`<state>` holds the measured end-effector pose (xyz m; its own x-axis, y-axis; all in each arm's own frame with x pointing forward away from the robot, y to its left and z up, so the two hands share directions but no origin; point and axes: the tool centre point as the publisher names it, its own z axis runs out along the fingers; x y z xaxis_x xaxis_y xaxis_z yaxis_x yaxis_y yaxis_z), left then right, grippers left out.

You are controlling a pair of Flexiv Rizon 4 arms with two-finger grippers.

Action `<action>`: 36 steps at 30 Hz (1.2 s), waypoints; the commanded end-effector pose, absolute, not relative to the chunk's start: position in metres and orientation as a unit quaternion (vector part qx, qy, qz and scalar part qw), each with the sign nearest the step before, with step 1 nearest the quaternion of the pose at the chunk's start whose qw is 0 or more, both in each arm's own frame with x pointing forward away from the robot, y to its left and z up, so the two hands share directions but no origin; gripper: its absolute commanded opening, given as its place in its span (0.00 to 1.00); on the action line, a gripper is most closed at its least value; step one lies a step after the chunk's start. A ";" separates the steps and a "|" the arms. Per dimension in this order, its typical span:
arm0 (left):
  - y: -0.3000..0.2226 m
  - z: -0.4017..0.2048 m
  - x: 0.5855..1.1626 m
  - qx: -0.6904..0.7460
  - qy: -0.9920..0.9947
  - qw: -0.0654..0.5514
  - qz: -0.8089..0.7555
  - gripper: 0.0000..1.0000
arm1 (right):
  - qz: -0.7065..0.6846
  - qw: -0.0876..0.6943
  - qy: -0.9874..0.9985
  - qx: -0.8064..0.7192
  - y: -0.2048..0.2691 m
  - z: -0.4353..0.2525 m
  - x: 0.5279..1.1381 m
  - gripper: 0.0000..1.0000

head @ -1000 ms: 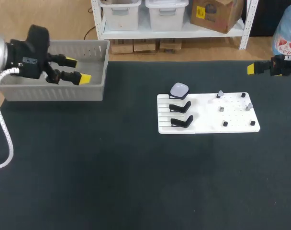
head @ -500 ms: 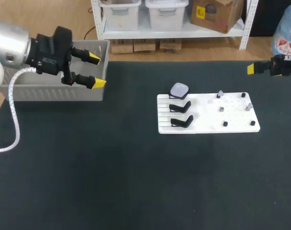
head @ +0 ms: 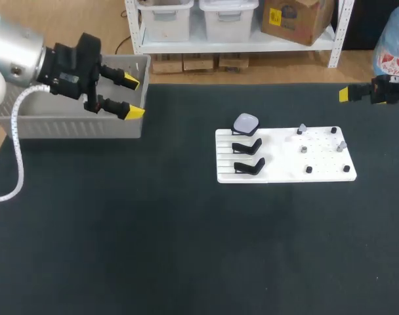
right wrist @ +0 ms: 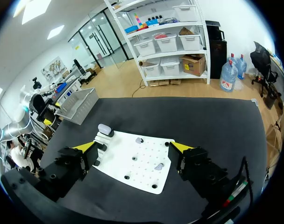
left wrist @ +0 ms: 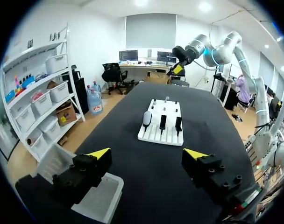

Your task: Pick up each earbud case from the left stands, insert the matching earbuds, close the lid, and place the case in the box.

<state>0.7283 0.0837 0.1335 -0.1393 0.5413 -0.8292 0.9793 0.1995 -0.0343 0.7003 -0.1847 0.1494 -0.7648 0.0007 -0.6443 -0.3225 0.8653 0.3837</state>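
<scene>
Hovering over the box (head: pixel 75 125) at upper left, the left gripper (head: pixel 130 97) gapes empty; the right gripper (right wrist: pixel 133 146), also spread, hangs upper right. The earbud case (head: pixel 246 123) sits propped on the white board (head: pixel 285 164) mid-frame, likely for easy grasping.

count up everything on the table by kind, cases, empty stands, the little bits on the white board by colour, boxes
earbud case: 1
empty black stands: 2
small grey pieces: 3
small black pieces: 3
white board: 1
grey box: 1
total: 11
</scene>
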 end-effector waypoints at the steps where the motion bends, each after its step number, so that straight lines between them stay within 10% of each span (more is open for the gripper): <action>1: 0.072 0.118 0.738 0.550 0.677 0.368 -0.322 1.00 | 0.244 0.331 0.907 -0.089 -0.185 0.150 0.700 1.00; 36: -0.048 0.062 0.752 0.596 0.638 0.348 -0.342 1.00 | 0.244 0.331 0.907 -0.089 -0.185 0.150 0.700 1.00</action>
<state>0.7459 -0.0393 0.0677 -0.0462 0.5176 -0.8544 0.9981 0.0589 -0.0183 0.7004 -0.1849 0.1493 -0.7649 0.0010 -0.6442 -0.3221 0.8654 0.3838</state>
